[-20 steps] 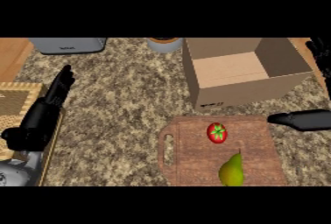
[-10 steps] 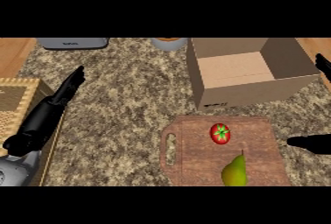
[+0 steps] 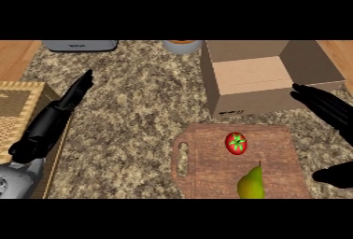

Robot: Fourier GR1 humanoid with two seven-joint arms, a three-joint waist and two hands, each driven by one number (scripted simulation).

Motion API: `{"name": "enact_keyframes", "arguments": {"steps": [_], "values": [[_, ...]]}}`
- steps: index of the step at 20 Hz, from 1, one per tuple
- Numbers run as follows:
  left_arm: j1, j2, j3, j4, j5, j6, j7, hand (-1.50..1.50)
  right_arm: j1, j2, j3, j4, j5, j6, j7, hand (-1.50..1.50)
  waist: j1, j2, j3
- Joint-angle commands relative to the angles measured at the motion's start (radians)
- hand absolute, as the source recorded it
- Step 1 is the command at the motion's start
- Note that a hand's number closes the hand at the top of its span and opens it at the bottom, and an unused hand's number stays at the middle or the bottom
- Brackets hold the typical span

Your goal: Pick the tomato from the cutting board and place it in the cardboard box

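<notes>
Speckled stone table [image 3: 131,116] fills the view. Up at the right sits the cardboard box [image 3: 251,100], flaps open, nothing visible inside it. Just below the box lies the wooden cutting board [image 3: 207,161], its handle slot on the left side. Over on the left, a woven basket stands along the table's edge.

Left hand [image 3: 52,123] stretches up the left side, fingers straight and close together, holding nothing, well away from the board. Right hand [image 3: 324,106] comes in at the right edge, spread wide: long fingers lie near the box's front right corner, and the thumb shows lower down, just off the board's right edge. It grips nothing.

On the board, the green pear [image 3: 251,183] lies near the lower edge. And the tomato [image 3: 236,143] sits on the board's upper middle, green stem up, untouched, apart from both hands.
</notes>
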Motion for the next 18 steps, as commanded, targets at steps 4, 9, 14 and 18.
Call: {"name": "enact_keyframes", "arguments": {"steps": [4, 9, 14, 18], "values": [[-0.014, -0.048, -0.009, 0.043, -0.001, -0.01, -0.014, 0.0, -0.125, -0.026, 0.163, -0.188, 0.104, 0.207, 0.359, -1.5, 0.011, 0.008, -0.016], [0.008, -0.039, 0.012, 0.064, -0.003, -0.029, -0.05, 0.0, -0.231, 0.116, 0.295, -0.176, 0.167, 0.317, 0.589, -1.5, 0.023, 0.011, -0.015], [-0.013, -0.039, 0.043, 0.066, -0.013, -0.049, -0.026, 0.0, -0.246, 0.257, 0.365, -0.176, 0.192, 0.397, 0.751, -1.5, 0.008, 0.009, -0.013], [-0.023, -0.089, 0.02, 0.059, -0.046, -0.018, -0.004, 0.0, -0.252, 0.351, 0.415, -0.104, 0.248, 0.401, 0.783, -1.5, 0.007, 0.01, -0.012]]}}
